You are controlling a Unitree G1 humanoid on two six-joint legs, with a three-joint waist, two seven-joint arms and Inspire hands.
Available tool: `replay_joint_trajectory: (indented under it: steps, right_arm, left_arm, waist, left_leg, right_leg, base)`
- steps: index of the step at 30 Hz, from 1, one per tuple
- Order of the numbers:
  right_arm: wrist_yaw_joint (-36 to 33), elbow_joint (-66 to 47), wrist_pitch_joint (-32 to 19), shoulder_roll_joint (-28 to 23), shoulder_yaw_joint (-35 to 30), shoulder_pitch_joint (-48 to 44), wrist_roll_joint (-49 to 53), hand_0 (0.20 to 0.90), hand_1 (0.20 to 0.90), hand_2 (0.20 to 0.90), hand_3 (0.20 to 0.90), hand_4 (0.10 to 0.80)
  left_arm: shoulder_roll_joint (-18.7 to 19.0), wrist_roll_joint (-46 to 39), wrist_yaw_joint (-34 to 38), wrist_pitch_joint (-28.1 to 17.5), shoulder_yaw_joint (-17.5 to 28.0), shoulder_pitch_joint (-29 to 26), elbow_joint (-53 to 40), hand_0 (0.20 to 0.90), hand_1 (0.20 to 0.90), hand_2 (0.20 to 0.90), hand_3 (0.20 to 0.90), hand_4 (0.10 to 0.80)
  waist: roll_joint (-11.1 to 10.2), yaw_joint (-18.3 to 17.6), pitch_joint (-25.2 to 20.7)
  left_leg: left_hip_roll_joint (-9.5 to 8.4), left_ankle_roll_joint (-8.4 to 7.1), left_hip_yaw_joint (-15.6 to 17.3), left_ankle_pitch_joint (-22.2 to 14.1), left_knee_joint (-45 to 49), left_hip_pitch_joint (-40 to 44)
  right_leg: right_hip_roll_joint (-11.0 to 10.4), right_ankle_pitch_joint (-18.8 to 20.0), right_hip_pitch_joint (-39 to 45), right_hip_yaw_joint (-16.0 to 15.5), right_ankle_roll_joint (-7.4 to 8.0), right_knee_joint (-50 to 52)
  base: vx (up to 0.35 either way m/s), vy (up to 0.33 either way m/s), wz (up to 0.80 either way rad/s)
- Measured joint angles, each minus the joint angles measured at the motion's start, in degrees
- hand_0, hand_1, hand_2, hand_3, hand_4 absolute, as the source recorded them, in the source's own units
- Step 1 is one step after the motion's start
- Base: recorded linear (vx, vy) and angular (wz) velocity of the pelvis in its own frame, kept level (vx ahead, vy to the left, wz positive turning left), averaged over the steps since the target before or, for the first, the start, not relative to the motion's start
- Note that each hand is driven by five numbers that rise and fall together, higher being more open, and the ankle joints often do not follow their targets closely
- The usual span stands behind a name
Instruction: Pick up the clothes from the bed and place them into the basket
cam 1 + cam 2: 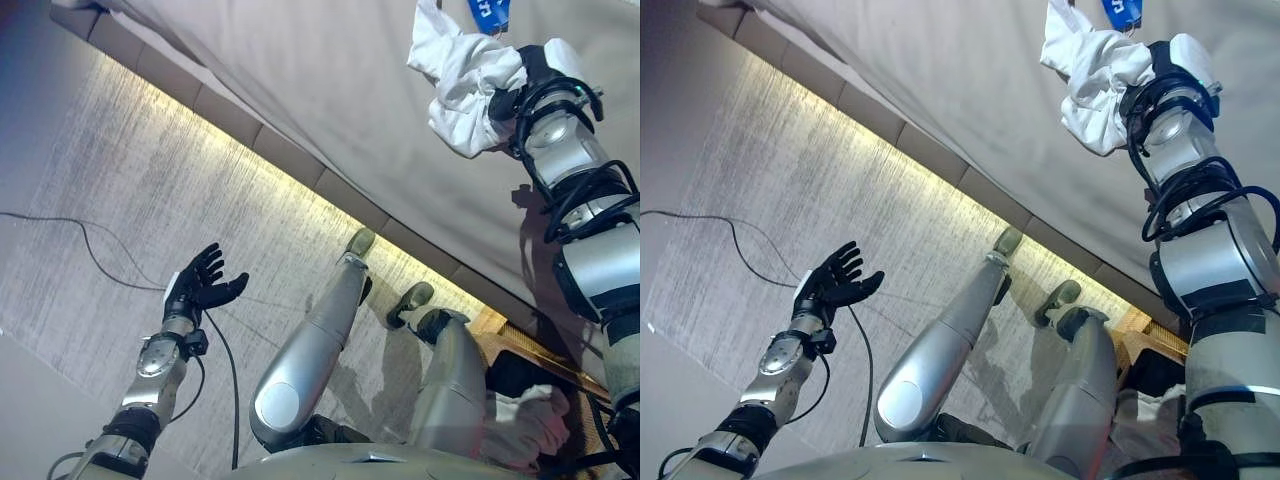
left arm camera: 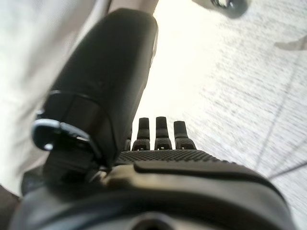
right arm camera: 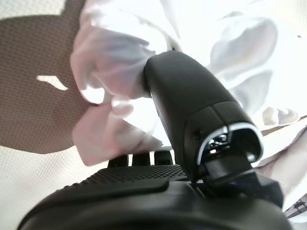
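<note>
A bunched white garment is held above the grey bed, draped over the open right hand, whose thumb is pressed into the folds and whose fingers are spread against the cloth; a blue item is seen just beside it at the far edge. More white clothing is seen lying in the wicker basket on the floor by the bed's base. The left hand is held over the grey carpet, well apart from the bed, with fingers relaxed and spread and nothing grasped.
</note>
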Motion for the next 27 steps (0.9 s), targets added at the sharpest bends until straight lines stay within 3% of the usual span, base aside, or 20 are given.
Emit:
replay_joint_trajectory:
  steps: [4,6,7,9,12,17,18,25,27]
  right_arm:
    - [2.28,1.60,0.15,0.66,-0.07,2.51,0.62,0.300,0.300,0.300,0.200,0.100]
    - [2.41,2.30,0.16,0.59,-0.12,2.82,1.16,0.300,0.300,0.300,0.200,0.100]
    - [2.37,2.28,0.05,0.94,-0.11,3.57,1.28,0.300,0.300,0.300,0.200,0.100]
    - [2.66,2.27,-0.28,1.78,-0.41,5.03,2.65,0.300,0.300,0.300,0.200,0.100]
    - [2.07,3.52,-0.04,1.00,-2.29,5.79,5.29,0.300,0.300,0.300,0.200,0.100]
    - [1.75,3.02,-2.37,1.39,-6.31,12.17,11.79,0.300,0.300,0.300,0.200,0.100]
    - [1.77,2.38,-3.70,1.41,-7.46,13.72,14.04,0.300,0.300,0.300,0.200,0.100]
    - [1.88,-5.18,-10.16,1.76,-16.12,23.15,24.36,0.300,0.300,0.300,0.200,0.100]
    - [1.92,-9.45,-11.31,4.01,-21.22,28.35,27.56,0.300,0.300,0.300,0.200,0.100]
  left_arm:
    - [0.04,-0.55,-0.68,-0.08,-0.03,0.27,-0.63,0.900,0.900,0.900,0.900,0.800]
    - [-0.09,-0.54,-0.78,-0.10,-0.25,0.09,-1.03,0.900,0.900,0.900,0.900,0.800]
    - [-0.15,-0.53,-0.83,-0.11,-0.36,0.90,-1.10,0.900,0.900,0.900,0.900,0.800]
    - [-0.16,-0.53,-0.62,-0.25,-0.31,2.46,-1.01,0.900,0.900,0.900,0.900,0.800]
    - [-0.22,-0.45,-0.51,-0.46,-0.30,2.08,-1.99,0.900,0.900,0.900,0.900,0.800]
    - [-0.07,-0.27,0.21,-0.46,-0.79,2.28,-1.20,0.900,0.900,0.900,0.900,0.800]
    - [-0.07,0.12,0.66,-0.54,-0.76,2.29,-1.22,0.900,0.900,0.900,0.900,0.800]
    - [-0.57,4.45,2.03,-0.61,-1.15,1.43,0.33,0.900,0.900,0.900,0.900,0.800]
    - [-0.43,6.10,3.05,-0.55,-0.79,2.10,1.76,0.900,0.900,0.900,0.900,0.800]
  waist:
    - [0.01,0.22,-0.01]
    - [-0.03,-0.07,-0.03]
    - [0.05,0.23,-0.05]
    - [0.42,0.33,-0.29]
    - [0.55,-0.74,-0.24]
    - [0.32,0.07,-0.33]
    - [0.20,0.06,-0.37]
    - [-1.77,-1.72,-1.04]
    - [-4.71,-3.31,-3.57]
  left_leg:
    - [0.14,-0.28,-0.54,0.19,-4.14,3.45]
    - [-0.07,-1.45,-0.33,0.06,-4.55,4.07]
    - [-0.31,1.87,-0.09,-0.57,2.12,3.66]
    - [-0.21,1.88,-1.03,0.86,-0.71,7.08]
    - [-0.54,0.90,-0.56,2.89,-6.75,9.64]
    - [0.20,1.10,-0.72,7.26,-14.26,17.67]
    - [0.70,1.75,-0.55,8.59,-16.74,19.79]
    - [3.08,3.18,0.52,13.38,-27.87,29.64]
    - [3.61,3.16,1.32,13.64,-30.98,31.69]
  right_leg:
    - [0.20,0.02,3.60,-1.08,0.03,-3.62]
    - [-0.28,0.22,4.52,-1.26,-0.34,-6.08]
    - [-0.76,0.26,4.91,-1.28,-0.35,-5.78]
    - [0.12,1.25,5.70,-1.08,1.38,-3.73]
    - [1.83,2.31,10.72,-2.06,1.02,-8.54]
    - [2.37,4.55,17.91,-2.69,2.74,-15.22]
    - [2.95,6.05,20.03,-2.64,3.36,-17.81]
    - [5.93,12.11,30.29,-2.70,3.91,-30.80]
    - [6.63,13.38,32.57,-2.45,4.21,-35.29]
  base:
    - [0.026,-0.052,0.05]
    - [0.017,-0.058,0.08]
    - [0.015,-0.076,-0.44]
    - [0.006,-0.091,-0.33]
    - [-0.021,-0.069,0.34]
    - [-0.047,-0.017,0.02]
    - [-0.115,0.027,-0.11]
    - [-0.002,0.078,-0.13]
    - [0.070,0.155,-0.18]
